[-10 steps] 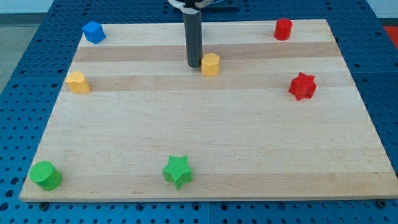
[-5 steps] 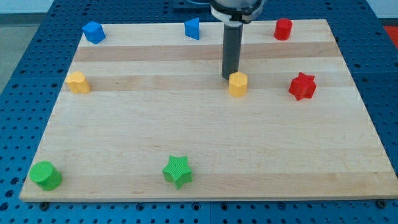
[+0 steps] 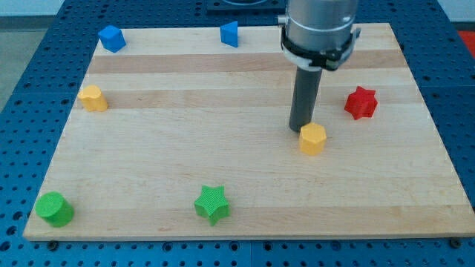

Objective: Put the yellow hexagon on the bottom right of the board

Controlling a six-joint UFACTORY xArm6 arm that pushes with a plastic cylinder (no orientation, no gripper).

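Note:
The yellow hexagon [image 3: 312, 139] lies on the wooden board [image 3: 245, 185], right of centre. My tip [image 3: 299, 130] rests on the board touching the hexagon's upper left side. The dark rod rises from there to the grey arm body at the view's top.
A red star [image 3: 361, 102] lies right of the hexagon. A yellow block [image 3: 92, 98] sits at the left edge. A blue block [image 3: 111, 38] and a blue triangular block [image 3: 229, 33] sit along the top. A green cylinder [image 3: 54, 209] and a green star [image 3: 212, 204] lie near the bottom. The arm hides part of the top edge.
My tip has slid down and to the right, pushing the yellow hexagon the same way. The arm now hides the red cylinder at the top right.

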